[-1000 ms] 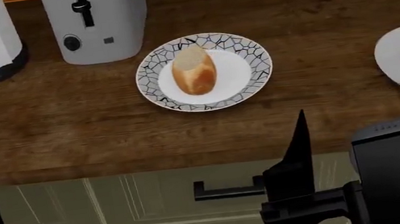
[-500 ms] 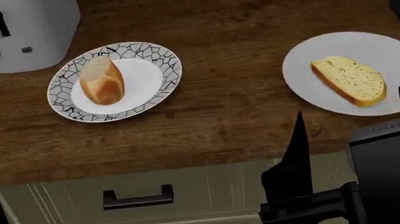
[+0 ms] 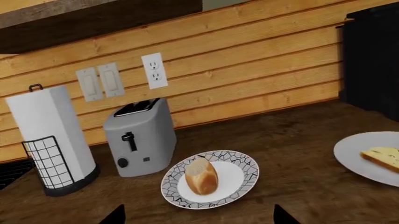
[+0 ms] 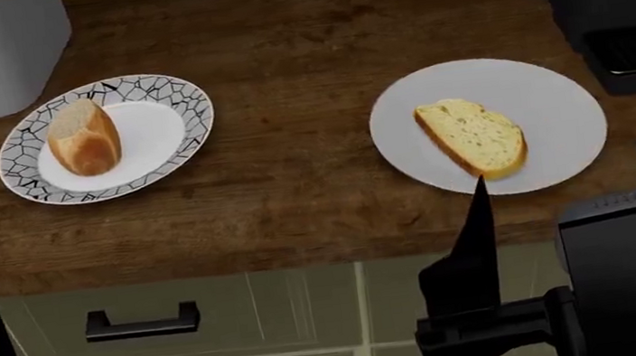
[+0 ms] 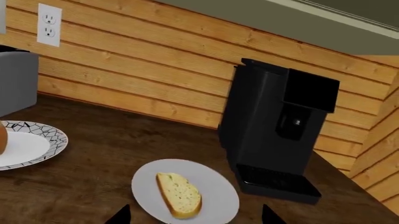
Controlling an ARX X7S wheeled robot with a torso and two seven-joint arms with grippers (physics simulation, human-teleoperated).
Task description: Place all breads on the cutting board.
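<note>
Two breads are sitting on the dark wood worktop (image 4: 294, 181): one glossy oval roll (image 4: 84, 138) on a crackle-rimmed plate (image 4: 176, 113), one holey cream slice (image 4: 471, 137) on a plain white plate (image 4: 552, 104) near the front edge. Both grippers' jaws are gaping wide, holding nothing.

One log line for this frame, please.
roll: on patterned plate | slice: on white plate | cutting board: unseen | left hand, right hand: open, empty

Golden roll (image 4: 84, 137) lies on patterned plate (image 4: 179, 136); cream slice (image 4: 471, 137) lies on white plate (image 4: 559, 107).
</note>
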